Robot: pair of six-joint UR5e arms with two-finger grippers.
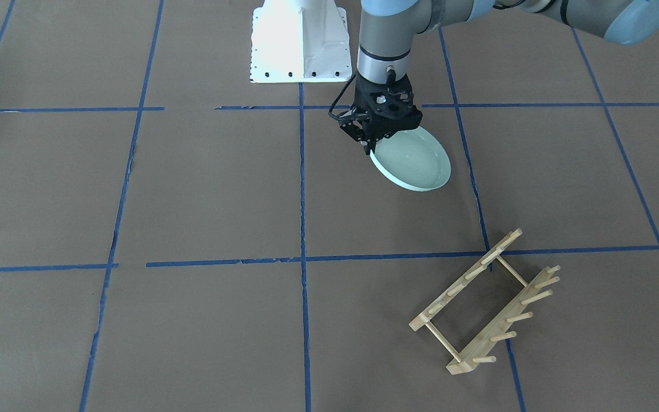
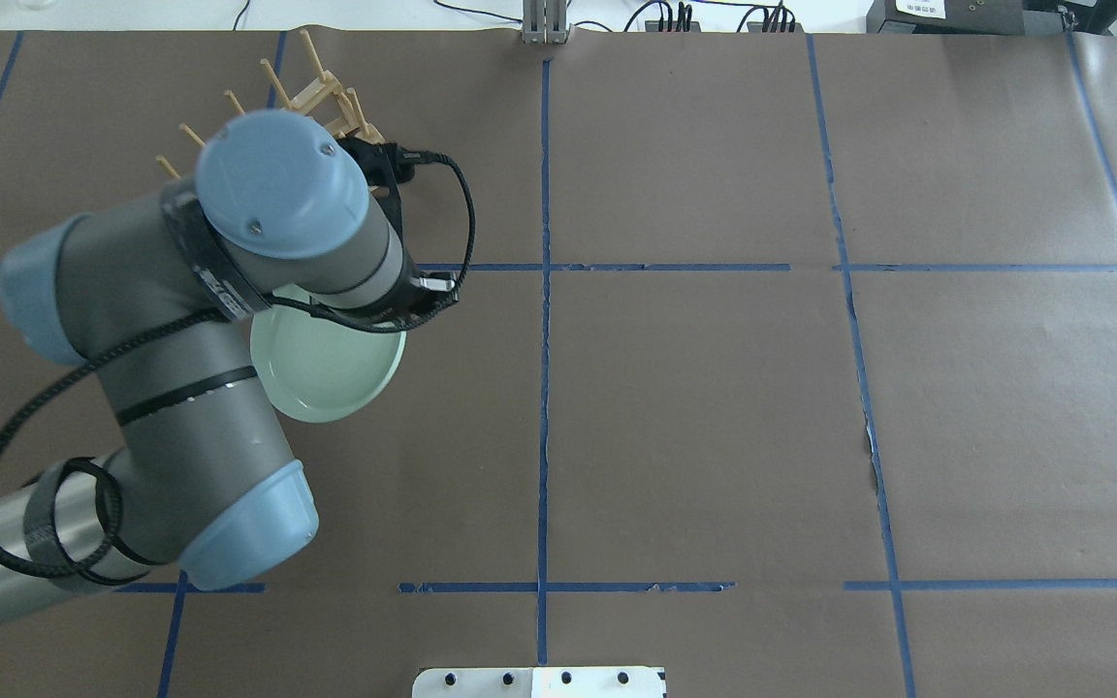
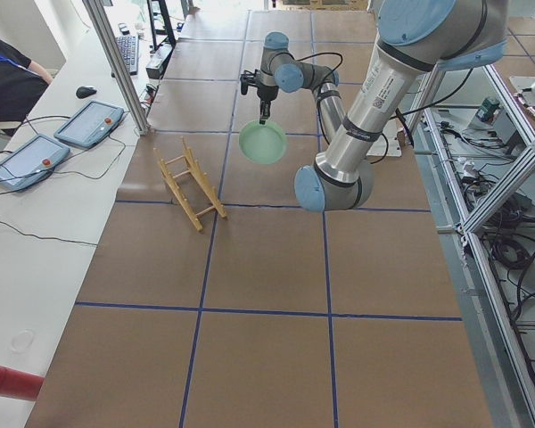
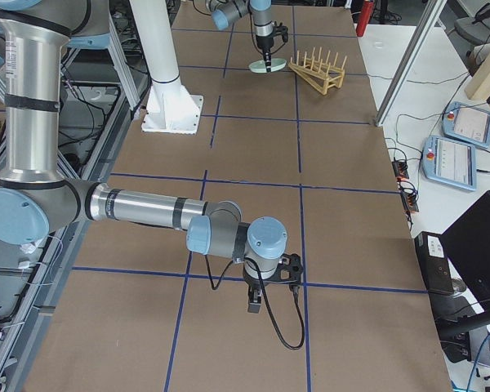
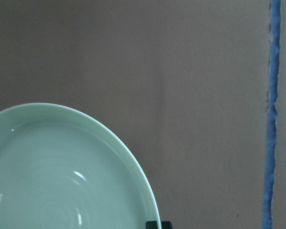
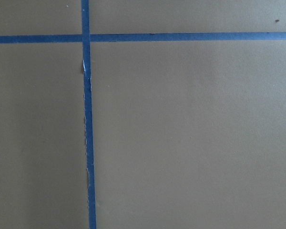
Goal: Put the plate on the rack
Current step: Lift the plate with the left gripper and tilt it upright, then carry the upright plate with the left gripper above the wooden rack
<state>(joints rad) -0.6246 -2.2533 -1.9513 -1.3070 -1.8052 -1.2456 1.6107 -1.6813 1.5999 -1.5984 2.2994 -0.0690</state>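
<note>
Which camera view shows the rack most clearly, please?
Exterior front-facing: the rack stands whole, unobstructed. Overhead, the left arm hides most of it; side views show it small; wrist views miss it.

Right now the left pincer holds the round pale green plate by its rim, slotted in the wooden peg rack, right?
No: the front-facing view shows the pale green plate, rim held by the left pincer, apart from the wooden rack.

table (image 1: 203, 189) is all brown paper with a blue tape grid (image 1: 302, 189). wooden rack (image 1: 498, 320) sits right on it, far left, straddling a tape line. white arm base (image 1: 300, 43) at the near edge.
</note>
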